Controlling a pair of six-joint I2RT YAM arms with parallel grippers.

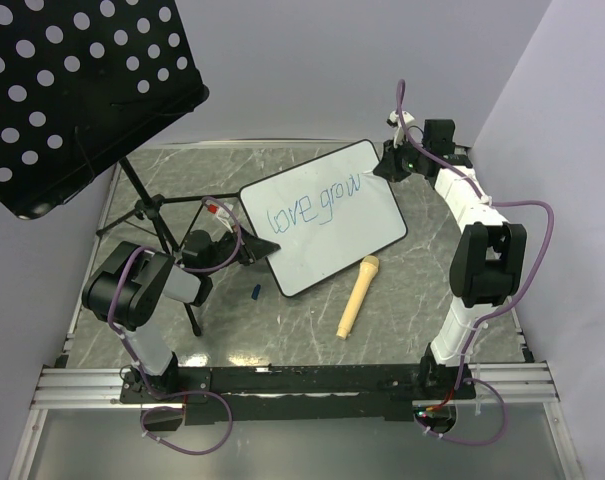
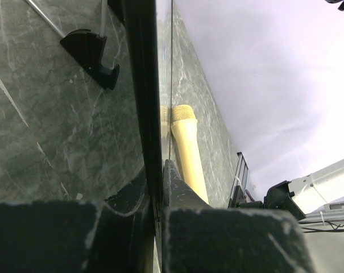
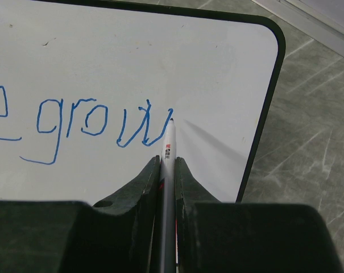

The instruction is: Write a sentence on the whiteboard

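Note:
The whiteboard (image 1: 327, 215) lies tilted at the table's middle, with blue letters "love grow" (image 1: 312, 208) written on it. My left gripper (image 1: 244, 252) is shut on the board's left edge; in the left wrist view the black rim (image 2: 143, 85) runs between the fingers. My right gripper (image 1: 390, 165) at the board's far right corner is shut on a white marker (image 3: 169, 153). The marker's tip touches the board (image 3: 132, 51) at the end of the "w" in "grow" (image 3: 98, 122).
A yellow toy microphone (image 1: 357, 295) lies just right of the board's near edge and shows in the left wrist view (image 2: 186, 148). A black perforated music stand (image 1: 72, 90) on a tripod stands at the back left. A small blue cap (image 1: 255, 292) lies near the left arm.

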